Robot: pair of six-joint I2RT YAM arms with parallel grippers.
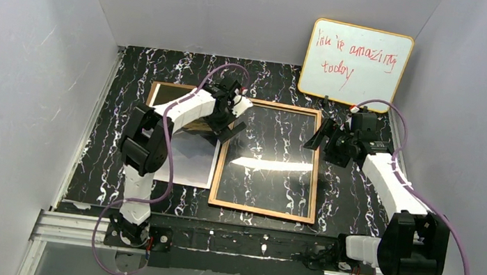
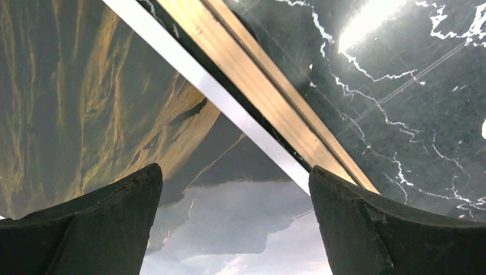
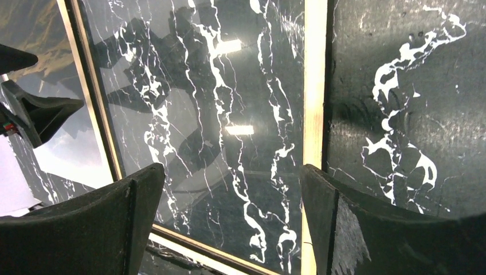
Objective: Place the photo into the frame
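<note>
The frame (image 1: 260, 210) lies flat mid-table, tan wooden back up, with the marble showing through its glass. The photo (image 1: 190, 160) lies picture side up just left of it, partly under my left arm. My left gripper (image 1: 229, 127) is open and empty, hovering over the photo's right edge beside the frame's left rail. In the left wrist view, the gripper (image 2: 232, 169) has the cloudy sky of the photo (image 2: 114, 114) between its jaws, with the tan rail (image 2: 258, 74) alongside. My right gripper (image 1: 320, 136) is open and empty over the frame's right rail (image 3: 314, 86), which lies between its jaws (image 3: 232, 167).
A brown backing panel (image 1: 164, 93) lies at the back left, partly under the photo and my left arm. An orange-edged whiteboard (image 1: 355, 63) with red writing leans on the back wall at the right. Grey walls enclose the table on three sides.
</note>
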